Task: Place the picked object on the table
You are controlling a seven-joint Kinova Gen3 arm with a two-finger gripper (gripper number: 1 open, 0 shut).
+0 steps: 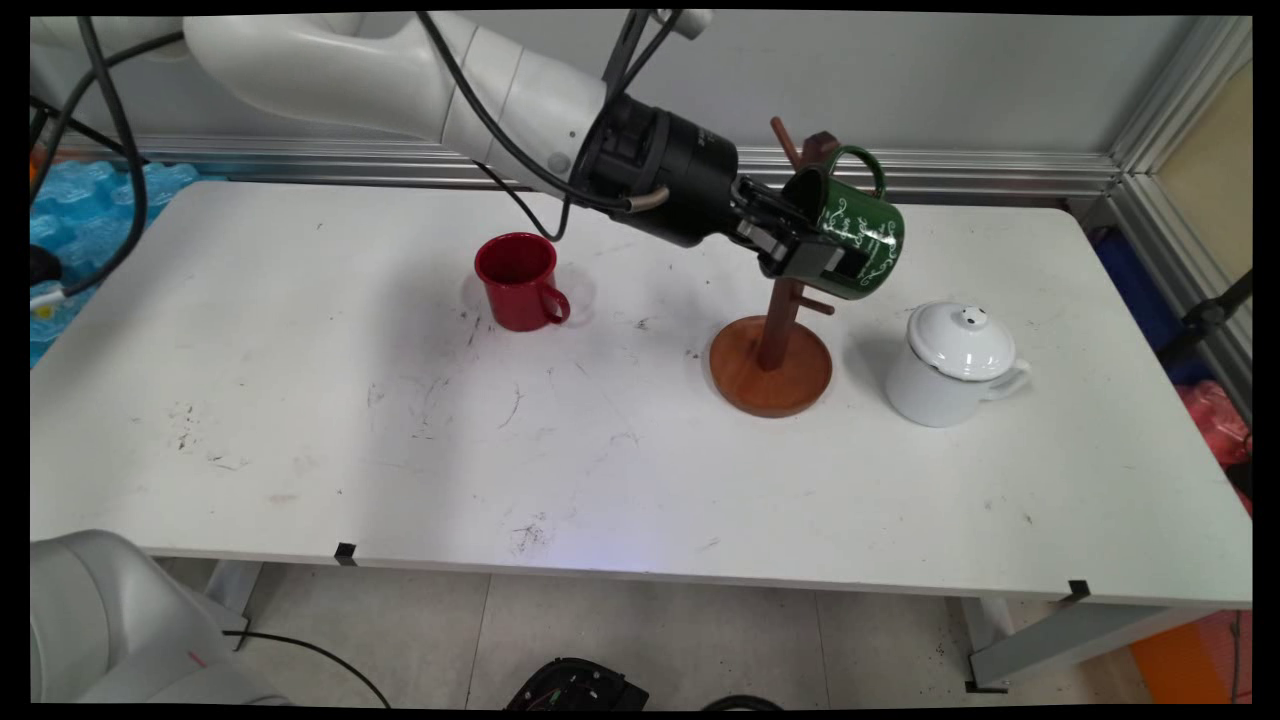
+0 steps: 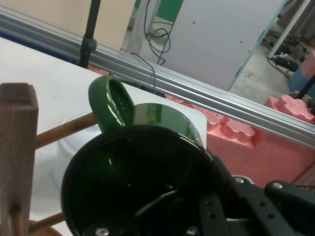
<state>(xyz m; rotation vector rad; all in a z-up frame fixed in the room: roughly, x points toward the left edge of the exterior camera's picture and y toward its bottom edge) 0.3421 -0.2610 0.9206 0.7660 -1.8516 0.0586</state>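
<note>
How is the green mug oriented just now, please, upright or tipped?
Tipped: the green mug lies on its side in the tool, mouth towards the arm, handle up.

A robotics laboratory test cell: the white table [image 1: 300, 420] below the gripper [image 1: 790, 240] stood within aluminium framing [image 1: 1000, 172], with blue foam [image 1: 60, 210] and pink foam [image 2: 256, 142] beyond, and loose cables [image 1: 320, 655] on the floor

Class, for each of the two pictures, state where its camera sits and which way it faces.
Main view: fixed above the table's near side, facing the back wall; shows the white arm and pincer.
Hand view: on the hand, looking along the pincer into the green mug.
Shared: green mug, wooden mug tree, white lidded pot.
</note>
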